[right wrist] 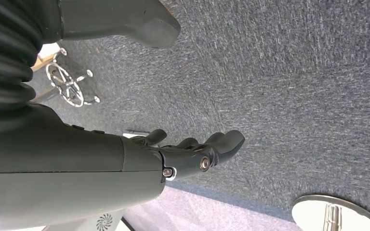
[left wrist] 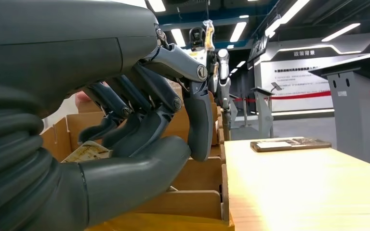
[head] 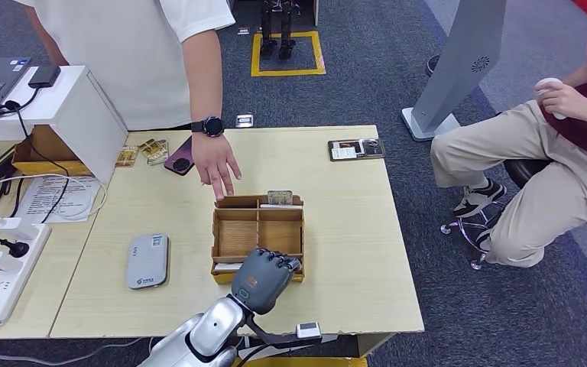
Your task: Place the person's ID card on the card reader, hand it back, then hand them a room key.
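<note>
even, bright overhead light; ceiling strip lights (left wrist: pixel 289 12) glare in the left wrist view, where the left hand (left wrist: pixel 139 120) looms dark and slightly soft.

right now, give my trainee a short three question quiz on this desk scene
1. True or false: the robot's left hand is over the divided wooden card box.
2. What lies to the left of that box? A) grey flat card reader B) red mug C) green bottle
3. Fill in: the standing person's hand wears a black ____ at the wrist.

Key: 1 true. 2 A. 3 watch.
</note>
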{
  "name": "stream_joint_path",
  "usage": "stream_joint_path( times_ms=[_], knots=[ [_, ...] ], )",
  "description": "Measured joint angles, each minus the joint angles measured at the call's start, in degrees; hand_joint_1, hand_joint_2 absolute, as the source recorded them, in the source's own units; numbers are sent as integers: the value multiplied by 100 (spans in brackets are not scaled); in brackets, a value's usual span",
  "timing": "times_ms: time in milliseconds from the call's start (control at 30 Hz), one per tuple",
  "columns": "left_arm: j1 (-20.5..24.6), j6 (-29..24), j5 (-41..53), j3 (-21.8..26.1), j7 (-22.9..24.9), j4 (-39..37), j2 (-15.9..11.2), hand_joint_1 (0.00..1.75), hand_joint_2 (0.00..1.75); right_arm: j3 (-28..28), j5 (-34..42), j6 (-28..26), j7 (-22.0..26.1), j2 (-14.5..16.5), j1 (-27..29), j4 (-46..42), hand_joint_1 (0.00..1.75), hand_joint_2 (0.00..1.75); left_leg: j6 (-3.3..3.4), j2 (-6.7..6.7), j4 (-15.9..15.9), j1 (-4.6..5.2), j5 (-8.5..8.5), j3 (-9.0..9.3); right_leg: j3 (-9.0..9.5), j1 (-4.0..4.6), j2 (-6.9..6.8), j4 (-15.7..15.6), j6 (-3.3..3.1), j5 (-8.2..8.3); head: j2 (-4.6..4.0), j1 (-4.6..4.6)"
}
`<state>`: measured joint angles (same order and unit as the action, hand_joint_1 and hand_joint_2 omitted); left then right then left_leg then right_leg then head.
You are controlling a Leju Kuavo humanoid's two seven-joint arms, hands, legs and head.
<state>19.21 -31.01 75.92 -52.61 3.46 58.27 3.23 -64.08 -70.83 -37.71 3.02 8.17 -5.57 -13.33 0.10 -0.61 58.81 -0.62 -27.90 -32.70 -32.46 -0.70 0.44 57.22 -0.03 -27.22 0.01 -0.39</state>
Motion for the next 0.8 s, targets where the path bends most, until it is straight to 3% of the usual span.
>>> stream_joint_path(
  times_ms=[267,300,400,433,800],
  knots=[
    [-43,-370,125,0,-54,0,0,170,175,0,-14,1,0,-2,0,0,0,175,0,0,0,0,0,0,0,0,0,0,0,0,0,0],
    [-47,-380,128,0,-54,0,0,137,175,0,-14,1,0,-2,0,0,0,175,0,0,0,0,0,0,0,0,0,0,0,0,0,0],
    [-62,-443,165,3,-48,0,0,10,175,0,-15,1,0,-2,0,0,0,175,0,0,0,0,0,0,0,0,0,0,0,0,-1,0],
    [-70,-493,193,7,-40,0,0,0,175,0,-16,0,-1,-2,0,0,0,175,0,0,0,0,0,0,0,0,0,0,0,0,0,0],
    [-371,-844,701,324,-99,232,10,0,175,0,-57,-10,-55,-1,0,0,0,175,0,0,0,0,0,0,0,0,0,0,0,0,-1,0]
  ],
)
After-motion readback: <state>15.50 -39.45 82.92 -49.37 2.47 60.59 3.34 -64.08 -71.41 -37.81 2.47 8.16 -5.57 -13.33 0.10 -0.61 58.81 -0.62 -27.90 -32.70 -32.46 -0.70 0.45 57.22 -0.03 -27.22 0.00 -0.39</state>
